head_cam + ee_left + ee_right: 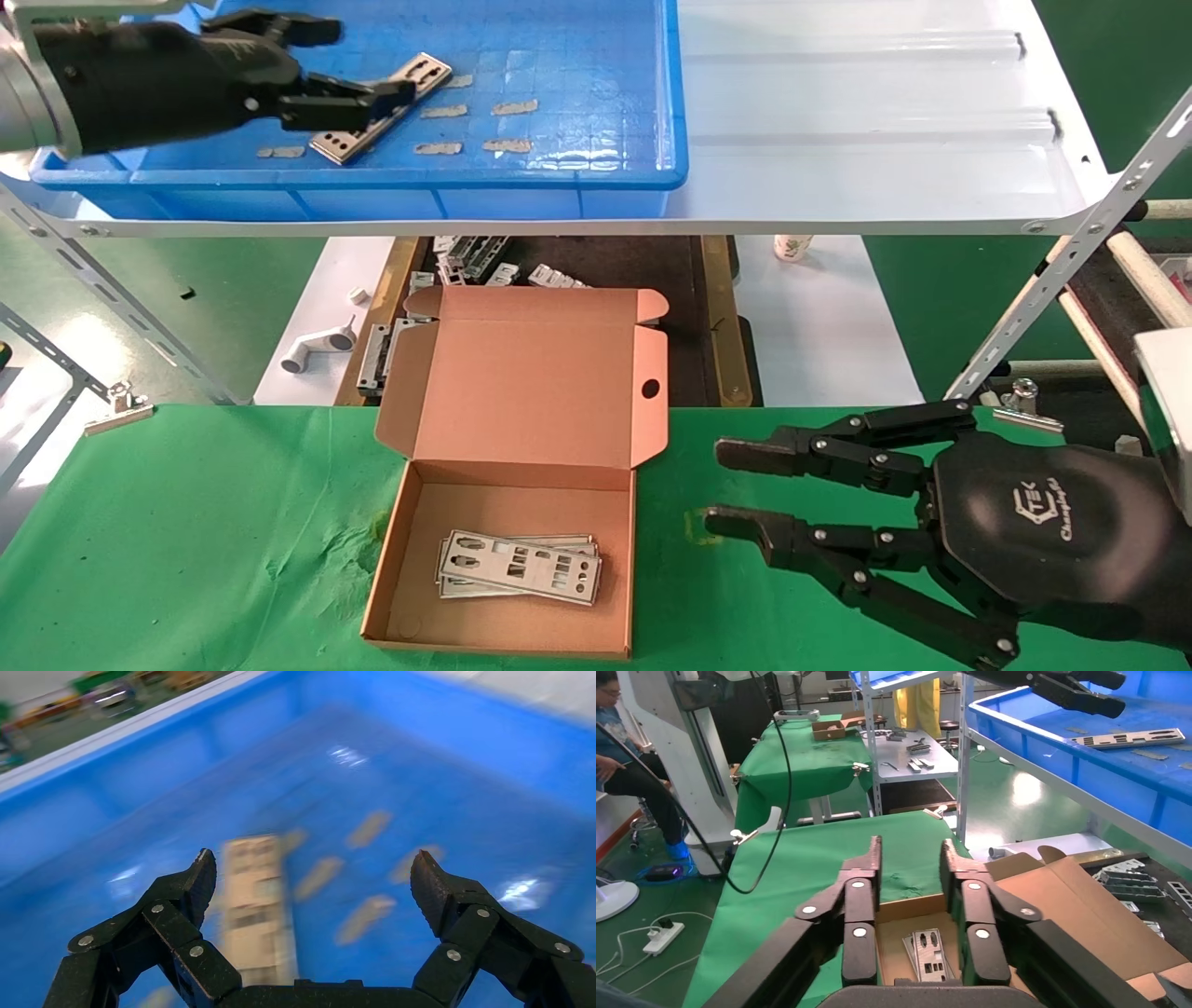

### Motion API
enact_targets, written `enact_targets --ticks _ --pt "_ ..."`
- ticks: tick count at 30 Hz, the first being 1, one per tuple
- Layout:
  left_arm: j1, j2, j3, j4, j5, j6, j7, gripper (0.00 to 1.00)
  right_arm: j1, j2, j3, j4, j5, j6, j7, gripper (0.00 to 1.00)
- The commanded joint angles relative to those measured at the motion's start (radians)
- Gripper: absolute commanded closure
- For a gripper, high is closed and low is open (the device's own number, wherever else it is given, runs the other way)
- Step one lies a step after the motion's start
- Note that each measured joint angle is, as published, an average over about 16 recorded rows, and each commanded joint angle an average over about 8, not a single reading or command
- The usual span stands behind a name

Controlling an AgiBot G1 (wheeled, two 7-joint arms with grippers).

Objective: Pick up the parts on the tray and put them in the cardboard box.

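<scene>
The left hand, spread wide and empty, hovers over the part lying diagonally in the tray, far nearer than the half-open right hand beside the cardboard box.

One metal plate lies in the blue tray. At least two stacked plates sit in the one cardboard box. Two grippers show.

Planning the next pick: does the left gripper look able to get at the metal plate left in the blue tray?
Probably yes. The left gripper hangs open right above the plate on the tray floor, with only flat tape scraps nearby and nothing covering it.
</scene>
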Motion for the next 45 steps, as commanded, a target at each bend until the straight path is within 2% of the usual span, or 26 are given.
enact_targets --ticks 1,16,20,25,28,30,45 --pt "-0.039 0.02 0.014 0.062 0.032 -0.041 0.027 0.0 0.0 0.0 0.0 0.0 0.0 0.0 0.0 1.0" --pt "-0.101 0.117 0.045 0.249 0.086 -0.122 0.119 0.02 0.0 0.0 0.0 0.0 0.0 0.0 0.0 1.0" --pt "-0.103 0.135 0.044 0.271 0.085 -0.142 0.136 0.28 0.0 0.0 0.0 0.0 0.0 0.0 0.0 1.0" --pt "-0.103 0.154 0.039 0.294 0.078 -0.177 0.145 0.74 0.0 0.0 0.0 0.0 0.0 0.0 0.0 1.0" --pt "-0.102 0.164 0.037 0.305 0.075 -0.2 0.147 0.91 0.0 0.0 0.0 0.0 0.0 0.0 0.0 1.0" --pt "-0.102 0.169 0.035 0.31 0.073 -0.21 0.148 0.99 0.0 0.0 0.0 0.0 0.0 0.0 0.0 1.0" --pt "-0.096 0.185 0.029 0.332 0.064 -0.233 0.143 1.0 0.0 0.0 0.0 0.0 0.0 0.0 0.0 1.0"
